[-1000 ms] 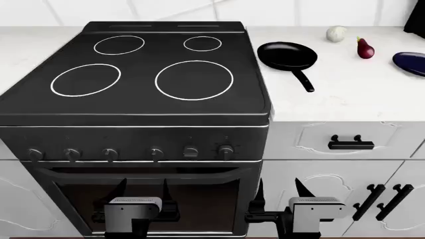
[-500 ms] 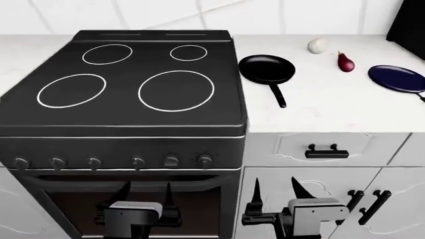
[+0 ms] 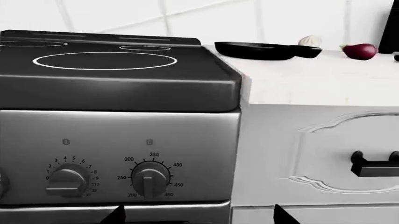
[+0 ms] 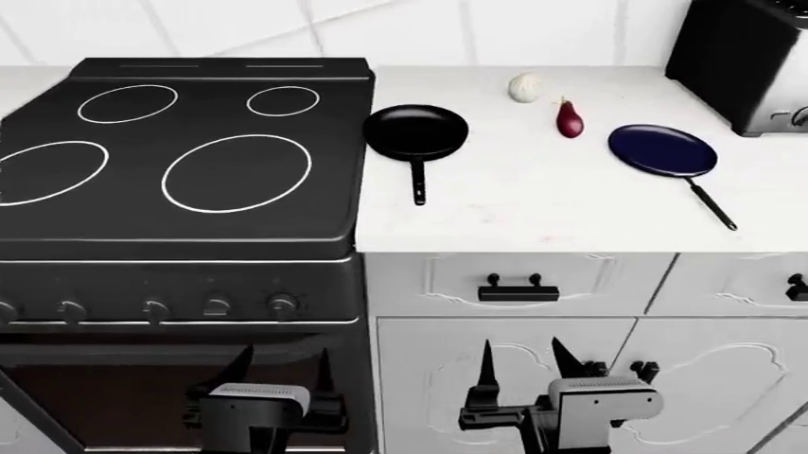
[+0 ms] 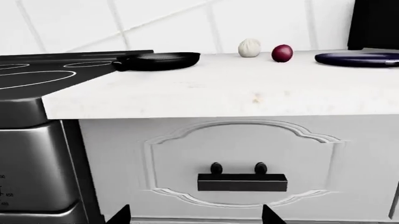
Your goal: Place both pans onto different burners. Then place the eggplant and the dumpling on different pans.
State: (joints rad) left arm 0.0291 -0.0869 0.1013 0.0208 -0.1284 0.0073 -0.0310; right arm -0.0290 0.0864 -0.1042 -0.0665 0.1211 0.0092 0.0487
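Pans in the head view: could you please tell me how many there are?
2. The black pan sits on the counter just right of the cooktop; the navy pan lies farther right, beyond the eggplant. None seems hidden.

The black pan (image 5: pixel 157 60), dumpling (image 5: pixel 249 47), eggplant (image 5: pixel 282 53) and navy pan (image 5: pixel 356 59) sit on the counter (image 5: pixel 249 95), well beyond the gripper. A drawer handle (image 5: pixel 242 181) lies just ahead of its spread fingertips (image 5: pixel 118 215).

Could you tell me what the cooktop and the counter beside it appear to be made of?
The cooktop looks like smooth black glass: flat, glossy, with thin white rings printed on it. The counter looks like white stone, perhaps marble, matte with faint mottling; being a render, that stays a guess.
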